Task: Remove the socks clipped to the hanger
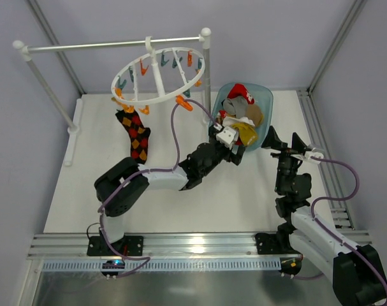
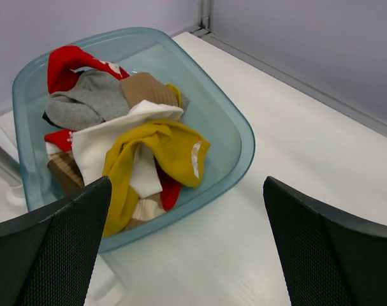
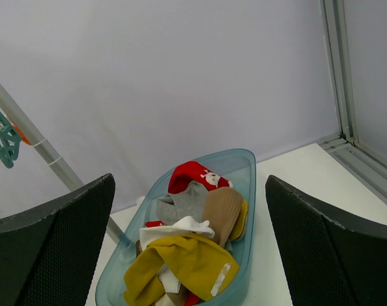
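The white round hanger [image 1: 158,75] hangs from a rail at the back, with orange and teal clips round its rim. One dark argyle sock [image 1: 135,135] hangs clipped at its front left. A teal basket [image 1: 264,102] holds several loose socks: yellow [image 2: 164,150], white [image 2: 104,137], grey, tan and red. My left gripper [image 1: 227,135] is open and empty just in front of the basket's near rim [image 2: 199,197]. My right gripper [image 1: 294,145] is open and empty to the right of the basket, facing it; the yellow sock [image 3: 187,268] lies on top.
A straight white rail stand [image 1: 110,44] with two posts carries the hanger; its right post [image 3: 59,169] stands beside the basket. Metal frame rails run along the table's right edge [image 1: 324,159] and near edge.
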Motion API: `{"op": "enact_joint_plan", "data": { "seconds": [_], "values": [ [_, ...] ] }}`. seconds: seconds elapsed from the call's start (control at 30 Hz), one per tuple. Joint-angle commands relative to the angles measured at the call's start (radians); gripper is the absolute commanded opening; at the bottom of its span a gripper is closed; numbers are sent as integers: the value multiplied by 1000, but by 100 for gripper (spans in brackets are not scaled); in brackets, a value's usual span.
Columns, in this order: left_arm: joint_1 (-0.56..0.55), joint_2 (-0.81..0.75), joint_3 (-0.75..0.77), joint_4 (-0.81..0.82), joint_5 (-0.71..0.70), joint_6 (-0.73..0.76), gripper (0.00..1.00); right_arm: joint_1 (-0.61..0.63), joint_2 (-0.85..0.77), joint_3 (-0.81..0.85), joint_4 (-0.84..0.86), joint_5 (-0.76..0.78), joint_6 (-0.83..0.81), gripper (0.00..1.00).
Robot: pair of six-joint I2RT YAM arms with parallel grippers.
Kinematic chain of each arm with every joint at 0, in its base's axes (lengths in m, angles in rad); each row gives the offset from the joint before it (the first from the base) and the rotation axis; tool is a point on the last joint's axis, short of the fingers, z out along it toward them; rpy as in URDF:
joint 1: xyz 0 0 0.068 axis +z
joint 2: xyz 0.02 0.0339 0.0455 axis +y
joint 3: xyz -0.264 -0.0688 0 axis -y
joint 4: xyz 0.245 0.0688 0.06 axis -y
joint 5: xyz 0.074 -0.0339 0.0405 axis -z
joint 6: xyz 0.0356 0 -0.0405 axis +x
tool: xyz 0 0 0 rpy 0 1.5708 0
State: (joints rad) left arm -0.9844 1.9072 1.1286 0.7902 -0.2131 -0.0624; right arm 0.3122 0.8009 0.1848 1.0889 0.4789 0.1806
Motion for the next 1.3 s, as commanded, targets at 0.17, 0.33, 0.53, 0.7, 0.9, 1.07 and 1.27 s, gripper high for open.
{"op": "enact_joint_plan", "data": {
  "seconds": [0.17,0.33,0.53,0.7,0.9,1.07,1.27],
  "values": [
    [-68,-135,-170,101,-80,180,99,-2,-22,-5,40,-11,23,100],
    [-76,-125,-223,34,-75,165,100,-4,-20,-5,39,-25,34,100],
    [-74,-40,-210,-9,-115,101,100,-2,-20,-4,39,-49,46,99],
    [-54,26,-144,-51,-109,67,100,-2,-31,-7,29,-51,46,100],
    [22,21,-98,-69,-72,3,100,-4,-29,-1,23,-60,39,100],
    [64,6,-15,-135,-63,36,99,-4,-20,4,23,-57,33,100],
    [105,-31,31,-174,-54,46,100,-2,-9,8,23,-63,30,100]
  ]
}}
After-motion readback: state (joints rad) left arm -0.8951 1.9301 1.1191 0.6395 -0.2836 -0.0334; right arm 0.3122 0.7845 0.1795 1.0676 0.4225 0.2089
